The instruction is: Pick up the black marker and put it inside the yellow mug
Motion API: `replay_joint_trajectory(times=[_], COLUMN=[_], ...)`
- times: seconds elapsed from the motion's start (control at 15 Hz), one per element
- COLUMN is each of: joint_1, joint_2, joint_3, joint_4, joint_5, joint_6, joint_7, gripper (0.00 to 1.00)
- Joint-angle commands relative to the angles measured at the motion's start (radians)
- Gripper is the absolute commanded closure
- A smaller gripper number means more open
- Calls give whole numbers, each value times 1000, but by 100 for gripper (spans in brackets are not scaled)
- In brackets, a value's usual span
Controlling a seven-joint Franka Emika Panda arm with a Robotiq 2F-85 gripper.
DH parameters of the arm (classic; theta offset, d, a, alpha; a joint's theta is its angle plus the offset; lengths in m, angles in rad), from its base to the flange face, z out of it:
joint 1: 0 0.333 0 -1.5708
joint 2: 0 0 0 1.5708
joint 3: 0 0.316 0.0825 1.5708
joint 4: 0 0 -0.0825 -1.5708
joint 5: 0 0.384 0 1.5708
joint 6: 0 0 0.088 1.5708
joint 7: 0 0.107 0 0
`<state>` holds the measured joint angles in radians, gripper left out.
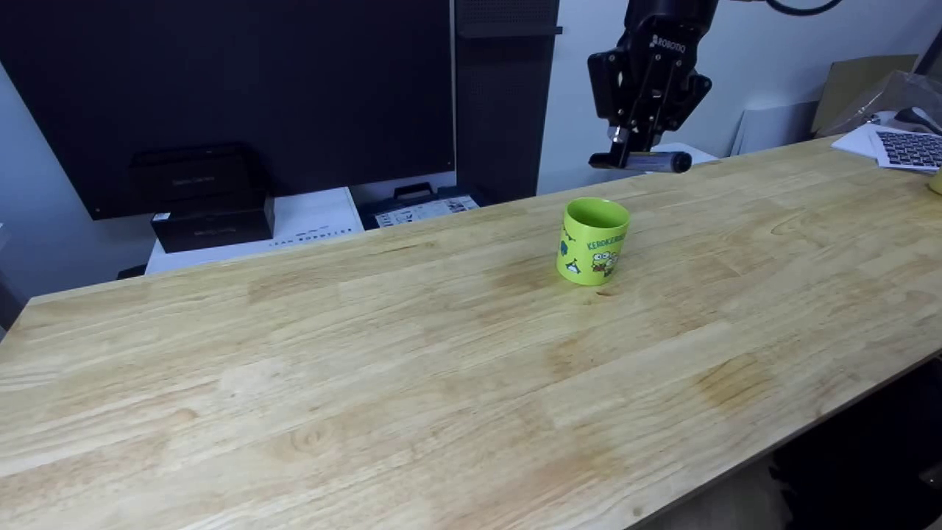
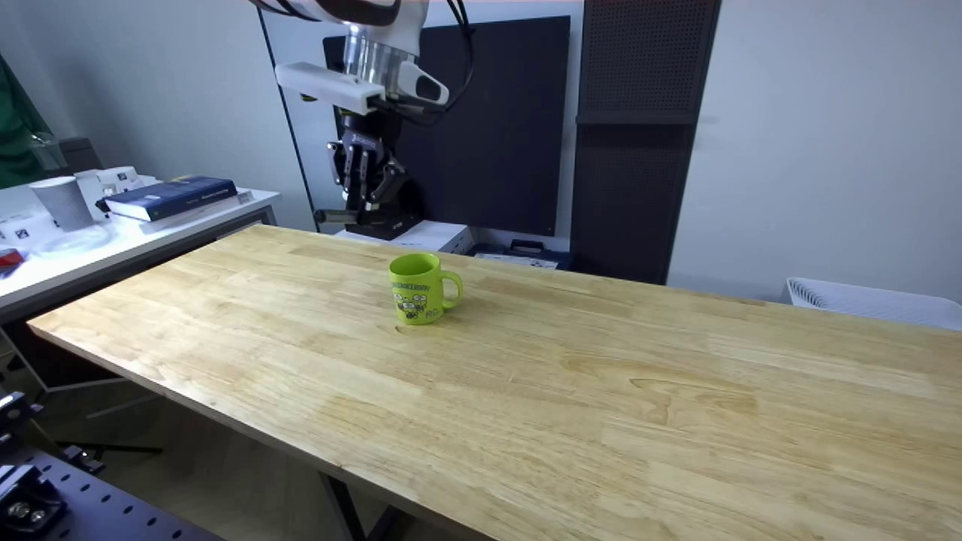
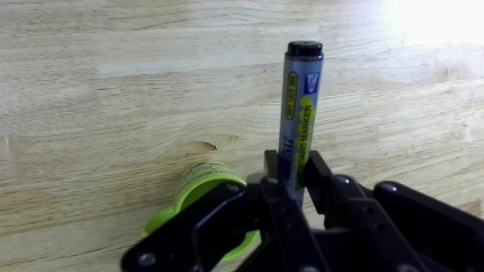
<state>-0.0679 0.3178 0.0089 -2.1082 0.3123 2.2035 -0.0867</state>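
My gripper (image 3: 293, 168) is shut on the black marker (image 3: 300, 102), which has a grey labelled barrel and a black end. In both exterior views the gripper (image 1: 625, 154) (image 2: 361, 214) is in the air, holding the marker (image 1: 655, 162) (image 2: 336, 216) roughly level, higher than the mug. The yellow mug (image 1: 593, 246) stands upright on the table, yellow-green with dark cartoon prints. In an exterior view its handle shows on the mug's right side (image 2: 418, 289). In the wrist view the mug (image 3: 206, 175) is at lower left, partly hidden by the gripper's fingers. The marker and mug are apart.
The wooden table (image 1: 331, 383) runs across both exterior views. Boxes (image 1: 213, 221) and a dark case (image 1: 423, 202) sit behind its far edge. A keyboard-like item (image 1: 912, 149) lies at the far right. A white side table holds a blue book (image 2: 169, 197) and a grey cup (image 2: 64, 203).
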Motion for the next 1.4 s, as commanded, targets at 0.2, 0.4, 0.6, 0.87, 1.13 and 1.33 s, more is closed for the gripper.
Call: replay_joint_trajectory(times=[0.2, 0.4, 0.6, 0.87, 1.13, 1.33], joint_1=[-37, -60, -77, -87, -87, -95], joint_2=[23, 44, 71, 122, 205, 231], joint_3=[-5, -19, -34, -23, -14, -8], joint_4=[47, 75, 96, 138, 226, 247], joint_5=[70, 119, 172, 236, 279, 314], joint_6=[-120, -190, -190, -136, -149, -167], joint_7=[13, 31, 62, 35, 72, 78], gripper=[95, 95, 95, 95, 95, 95])
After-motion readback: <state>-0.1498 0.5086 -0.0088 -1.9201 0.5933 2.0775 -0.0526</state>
